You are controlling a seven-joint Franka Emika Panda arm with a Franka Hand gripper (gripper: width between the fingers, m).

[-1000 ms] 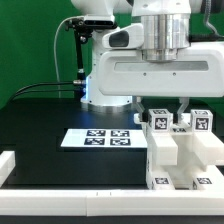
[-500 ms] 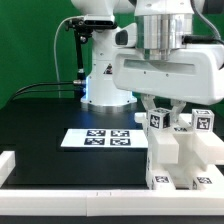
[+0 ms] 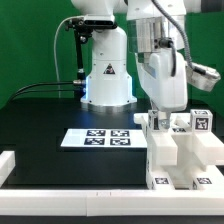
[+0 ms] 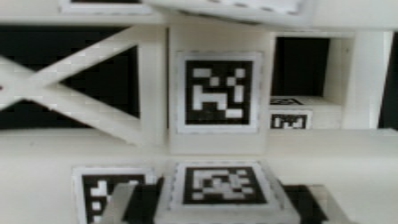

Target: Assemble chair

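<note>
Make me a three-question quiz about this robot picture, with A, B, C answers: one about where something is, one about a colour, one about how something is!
1. Where does the thin flat white marker board lie in the exterior view?
A. On top of the chair
B. On the black table, to the exterior view's left of the chair
C. On the green wall

2. What colour is the tabletop?
A. Black
B. Red
C. Yellow

3. How is the chunky matte-white plastic chair?
A. In scattered flat pieces
B. Hanging in the air
C. Standing on the table as one blocky structure

Answers: 1 B, the board lies flat beside the chair. 2 A, the surface is dark black. 3 C, its blocks stand joined under the robot arm.
</note>
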